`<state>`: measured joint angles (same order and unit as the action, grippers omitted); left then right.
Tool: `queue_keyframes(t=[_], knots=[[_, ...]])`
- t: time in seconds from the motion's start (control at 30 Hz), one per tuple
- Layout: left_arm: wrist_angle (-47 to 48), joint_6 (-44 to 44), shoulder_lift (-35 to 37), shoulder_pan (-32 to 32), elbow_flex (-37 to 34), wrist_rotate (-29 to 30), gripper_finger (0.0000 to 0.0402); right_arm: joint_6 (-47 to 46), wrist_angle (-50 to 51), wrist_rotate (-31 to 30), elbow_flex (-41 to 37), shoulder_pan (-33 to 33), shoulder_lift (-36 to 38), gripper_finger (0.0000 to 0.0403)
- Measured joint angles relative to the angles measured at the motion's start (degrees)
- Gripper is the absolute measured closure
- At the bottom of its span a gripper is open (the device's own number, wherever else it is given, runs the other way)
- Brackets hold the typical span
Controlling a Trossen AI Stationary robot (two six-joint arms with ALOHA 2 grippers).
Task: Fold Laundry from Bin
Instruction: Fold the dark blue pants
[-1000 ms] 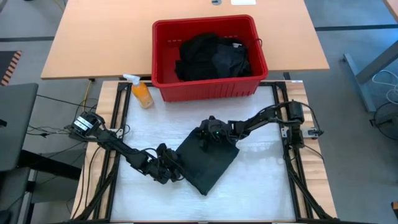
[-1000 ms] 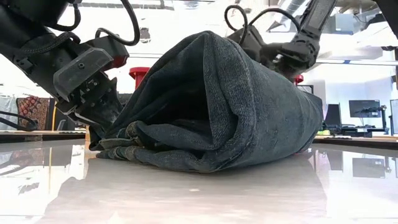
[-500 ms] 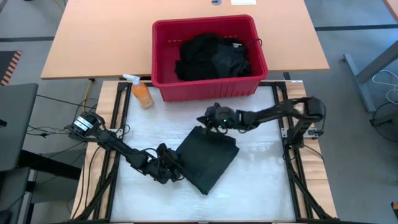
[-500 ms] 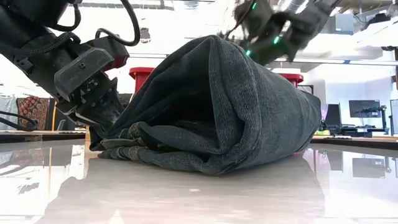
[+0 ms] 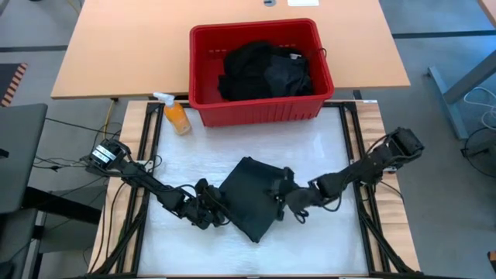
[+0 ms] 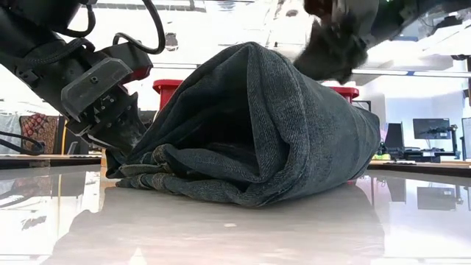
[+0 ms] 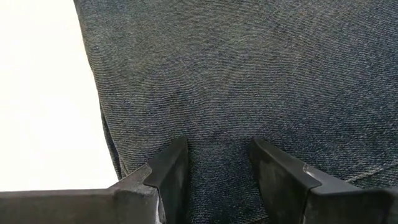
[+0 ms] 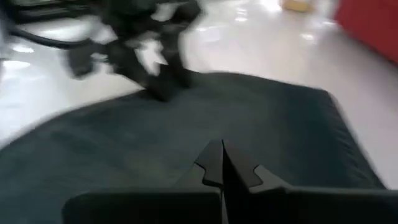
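Note:
A folded dark garment (image 5: 252,198) of the laundry lies bulging on the white table top (image 5: 325,147), its left edges stacked on the table (image 6: 151,165). My left gripper (image 5: 219,213) sits low at that left edge, its fingers closed on cloth. My right gripper (image 5: 285,200) hovers shut over the garment's right near part (image 8: 261,118), clear of it in the low view (image 6: 331,40). More dark laundry (image 5: 263,70) fills the red bin (image 5: 260,108) at the far edge. My left gripper has cloth of the garment's top side, close to its left edge (image 7: 217,124), filling the gap between its two fingers (image 7: 171,168). The fingers slant down from the table's left side. How many layers they have cannot be told. The garment rests on the table.
An orange spray bottle (image 5: 177,115) stands left of the bin. Black frame rails (image 5: 353,132) run along the table's sides. White table surface shows to the right of and behind the garment.
My right gripper has left the garment's far corner, swung out past its far edge, then come back toward the table's near edge, rising, and now hangs over the garment's right near part. The garment keeps its shape.

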<state>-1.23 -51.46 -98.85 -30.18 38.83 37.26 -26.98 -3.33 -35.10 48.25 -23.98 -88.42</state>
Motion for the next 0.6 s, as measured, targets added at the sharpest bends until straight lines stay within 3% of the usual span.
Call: queue_keyframes(t=[0.2,0.43,0.6], knots=[[0.00,-0.25,0.00,0.00,0.00,-0.17,0.0237,-9.89,9.89,-3.72,-0.98,-0.03,-2.00,0.0386],[-0.46,-0.68,0.00,0.02,0.04,-0.59,0.0237,-20.45,8.19,-3.82,-7.51,-2.61,-4.79,0.0386],[-0.46,-0.26,-0.02,0.03,0.04,-0.72,0.0237,-15.48,3.72,-4.75,-9.55,-3.52,-5.08,0.0386]])
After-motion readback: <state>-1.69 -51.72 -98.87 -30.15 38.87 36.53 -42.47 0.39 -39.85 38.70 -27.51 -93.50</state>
